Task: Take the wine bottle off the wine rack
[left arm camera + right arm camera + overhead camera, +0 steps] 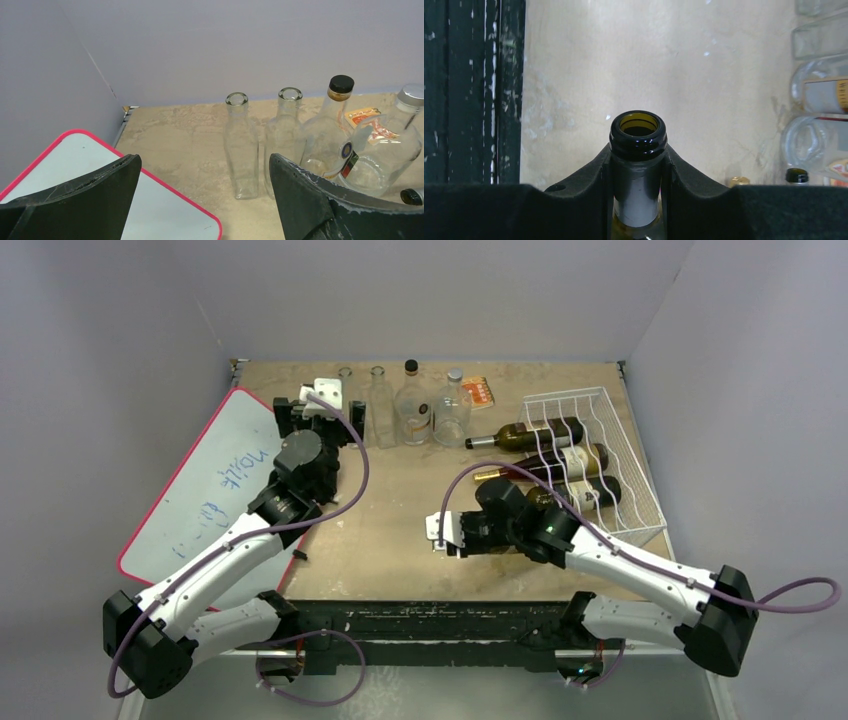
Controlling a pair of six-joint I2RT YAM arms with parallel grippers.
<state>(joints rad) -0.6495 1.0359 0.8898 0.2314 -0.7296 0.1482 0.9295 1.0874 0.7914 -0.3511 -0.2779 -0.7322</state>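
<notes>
My right gripper point(638, 156) is shut on the neck of a dark green wine bottle point(638, 131). The bottle's open mouth sticks out just past the fingertips, over the tan table. In the top view the right gripper point(455, 531) is left of the white wire wine rack point(618, 445), and my arm hides the held bottle's body. Dark bottles point(540, 433) point(565, 461) lie in the rack's cradles, with a third point(592, 490) partly behind my arm. My left gripper point(202, 161) is open and empty at the back left point(318, 418).
Several clear glass bottles point(412, 402) point(241, 145) stand at the back centre. An orange packet point(482, 390) lies behind them. A red-edged whiteboard point(200, 490) lies on the left. The table's dark front edge point(430, 618) point(474, 90) is close to the right gripper.
</notes>
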